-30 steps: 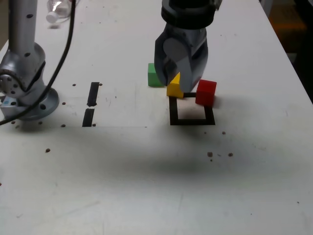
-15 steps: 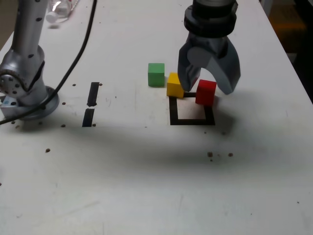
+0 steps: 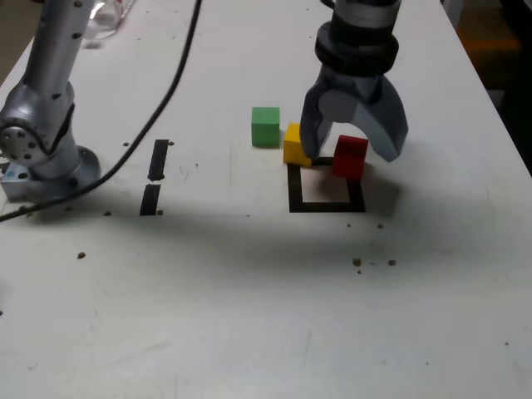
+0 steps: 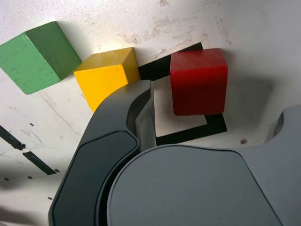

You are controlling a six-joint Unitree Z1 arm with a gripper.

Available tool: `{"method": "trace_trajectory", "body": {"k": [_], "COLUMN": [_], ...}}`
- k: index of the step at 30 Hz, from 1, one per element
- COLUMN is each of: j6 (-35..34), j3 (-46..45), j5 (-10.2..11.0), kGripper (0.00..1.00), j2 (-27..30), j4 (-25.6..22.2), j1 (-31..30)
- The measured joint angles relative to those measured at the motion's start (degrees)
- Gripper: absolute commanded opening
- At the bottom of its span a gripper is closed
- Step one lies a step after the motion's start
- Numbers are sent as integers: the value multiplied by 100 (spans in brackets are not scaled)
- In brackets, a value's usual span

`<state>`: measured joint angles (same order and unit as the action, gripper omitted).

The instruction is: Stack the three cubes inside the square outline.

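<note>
Three cubes unstacked, green [image 3: 265,126], yellow [image 3: 296,145], red [image 3: 350,156], one square outline [image 3: 326,191], gripper [image 3: 353,150] jaws spread wide, empty

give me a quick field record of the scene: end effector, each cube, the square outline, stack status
end effector: open, straddling the red cube, holding nothing
red cube: on the table at the square's far corner on the exterior view's right, overlapping the tape
yellow cube: on the table at the square's far corner on the exterior view's left, over the tape edge
green cube: on the table, outside the square, beside the yellow cube
square outline: white centre mostly uncovered
stack status: none stacked yet
</note>
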<state>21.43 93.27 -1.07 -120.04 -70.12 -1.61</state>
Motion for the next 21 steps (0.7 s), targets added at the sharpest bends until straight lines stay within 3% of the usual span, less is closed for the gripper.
{"method": "trace_trajectory", "body": {"k": [8,13,19,21], "j6": [-6,-6,38,44], "j3": [162,252,212,191], "j5": [-107,-177,-450,-485], "kGripper": [95,88,64,50], "j2": [-267,-420,-558,-558], "j4": [27,20,-56,-56], "j1": [24,105,311,342]}}
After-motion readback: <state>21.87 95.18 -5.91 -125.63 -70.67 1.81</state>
